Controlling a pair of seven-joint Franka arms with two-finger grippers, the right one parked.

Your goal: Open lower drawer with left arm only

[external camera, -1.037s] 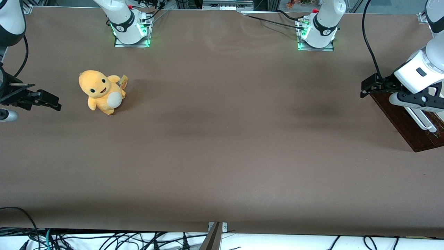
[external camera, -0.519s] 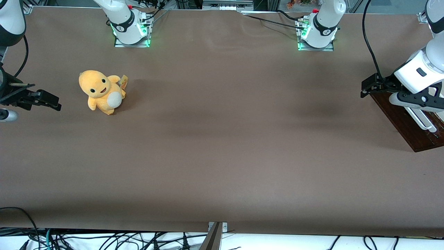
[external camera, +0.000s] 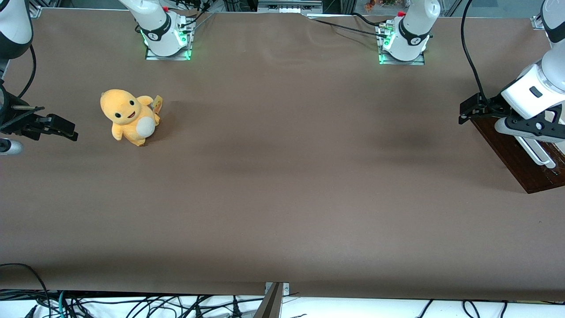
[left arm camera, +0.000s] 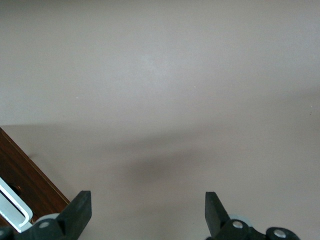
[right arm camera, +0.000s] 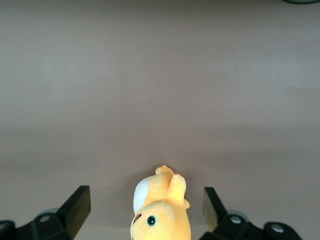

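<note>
At the surface's (external camera: 282, 176) three-o'clock edge, we judge the approach step under way: our empty, wide-open gripper (left arm camera: 145, 212) hovers beside the lower drawer (external camera: 518, 159), and must next close on its white handle (external camera: 536, 154).

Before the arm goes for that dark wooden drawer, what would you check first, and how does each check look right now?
1. Gripper open wide enough for a handle: ok, fingers spread apart with nothing between them.
2. Gripper lined up on the white bar handle: not ok, it hovers over bare table beside the lower drawer.
3. Handle reachable: ok, nothing lies on it.
4. Space in front of the drawer to slide out: ok.
5. Plush toy out of the way: ok, it sits toward the parked arm's end.
</note>
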